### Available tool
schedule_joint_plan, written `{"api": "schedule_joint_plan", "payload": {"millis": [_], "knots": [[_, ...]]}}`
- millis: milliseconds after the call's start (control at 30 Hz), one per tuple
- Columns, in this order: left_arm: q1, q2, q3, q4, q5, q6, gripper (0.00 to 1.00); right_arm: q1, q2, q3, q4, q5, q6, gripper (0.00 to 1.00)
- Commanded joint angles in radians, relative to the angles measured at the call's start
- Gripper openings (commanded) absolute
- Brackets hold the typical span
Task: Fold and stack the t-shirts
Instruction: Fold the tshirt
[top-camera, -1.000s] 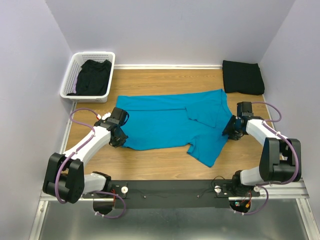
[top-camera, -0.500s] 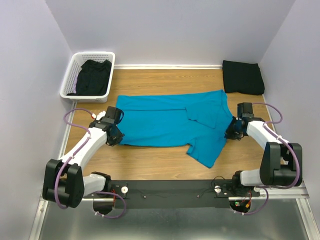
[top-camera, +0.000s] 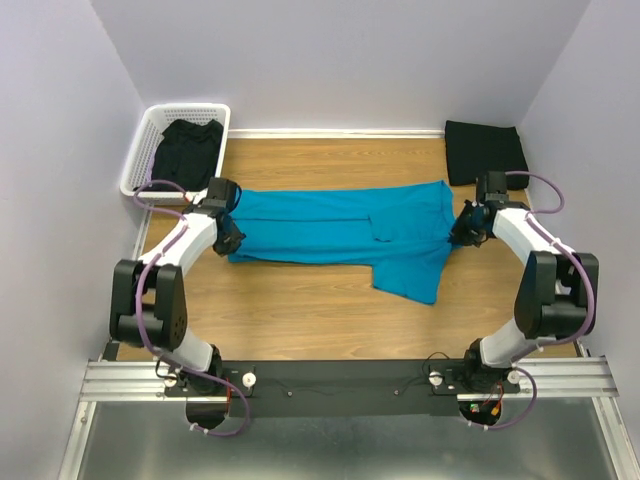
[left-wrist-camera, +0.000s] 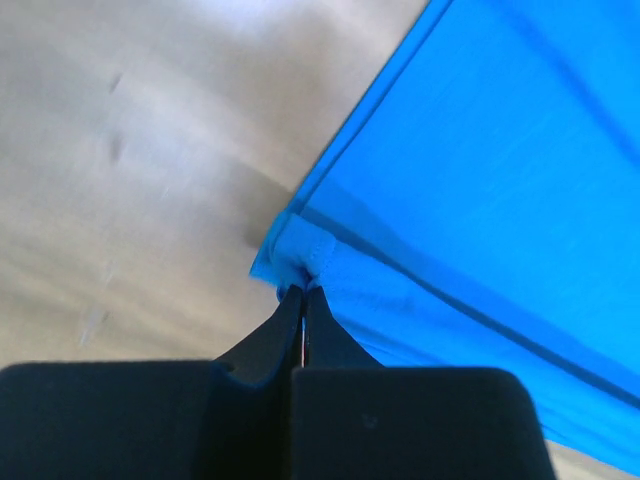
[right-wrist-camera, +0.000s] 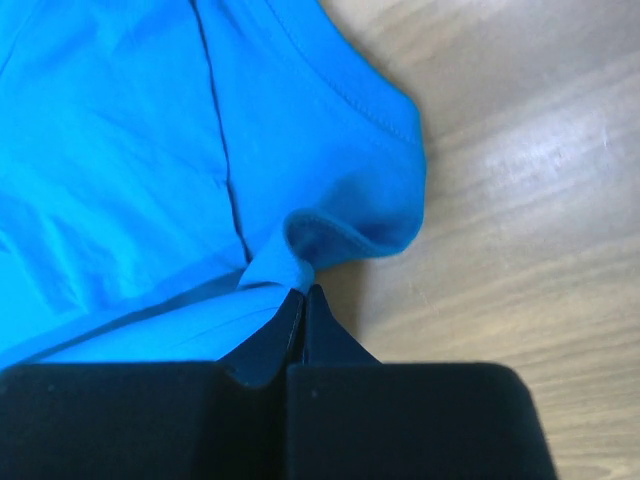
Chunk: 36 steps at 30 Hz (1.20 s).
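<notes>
Both arms have swung toward 12 o'clock since the earlier frame, taking the near edge of the teal t-shirt (top-camera: 320, 228) with them. It now lies as a narrower band across the middle of the desk (top-camera: 300, 320), running 9 to 3 o'clock. One flap still sticks out toward 5 o'clock.

Left tool (left-wrist-camera: 303, 293) is at the 9 o'clock end, jaws together, clamped on a bunched corner of the hem. Right tool (right-wrist-camera: 303, 290) is at the 3 o'clock end, jaws together, clamped on a small pucker of fabric beside a curved stitched edge. The wrist views show cloth pinched right at the tips on both sides.

Step in hand, as I judge it: the first lengthwise fold of the teal shirt, only partly done. Next move looks like carrying both pinched ends on toward 12 o'clock in step, keeping the cloth taut. Then lay them on the far edge and part the jaws. The 5 o'clock flap will need tucking after that.

Count:
- one teal shirt
- one folded black t-shirt (top-camera: 486, 153) at 2 o'clock, well apart from the teal one
- black cloth (top-camera: 188, 150) in the white basket (top-camera: 133, 172) at 10 o'clock, can't tell how many pieces
- one basket
- two arms
</notes>
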Motion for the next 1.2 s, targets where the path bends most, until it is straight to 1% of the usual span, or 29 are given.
{"api": "schedule_joint_plan", "payload": {"millis": [0, 67, 200, 433, 600, 767, 933, 1033, 1167], "knots": [[0.011, 0.102, 0.092, 0.045, -0.006, 0.062, 0.00, -0.007, 0.066, 0.067, -0.009, 0.002, -0.026, 0.01], [0.011, 0.149, 0.122, 0.046, -0.013, 0.075, 0.00, -0.007, 0.092, 0.100, -0.009, 0.008, -0.029, 0.00], [0.011, 0.191, 0.183, 0.040, -0.053, 0.089, 0.00, -0.009, 0.126, 0.135, -0.011, 0.010, -0.035, 0.00], [0.011, 0.226, 0.226, 0.054, -0.130, 0.140, 0.00, -0.021, 0.158, 0.144, -0.009, 0.022, -0.047, 0.01], [0.003, 0.248, 0.238, 0.089, -0.129, 0.189, 0.00, -0.030, 0.169, 0.146, -0.009, 0.027, -0.051, 0.00], [-0.032, 0.271, 0.268, 0.123, -0.127, 0.224, 0.00, -0.048, 0.167, 0.146, -0.009, 0.033, -0.055, 0.01], [-0.061, 0.304, 0.297, 0.137, -0.147, 0.236, 0.00, -0.058, 0.166, 0.140, -0.009, 0.033, -0.060, 0.01], [-0.083, 0.321, 0.306, 0.140, -0.167, 0.247, 0.00, -0.058, 0.164, 0.137, -0.009, 0.059, -0.058, 0.01], [-0.086, 0.344, 0.306, 0.135, -0.178, 0.237, 0.00, -0.058, 0.167, 0.135, -0.008, 0.062, -0.058, 0.01]]}}
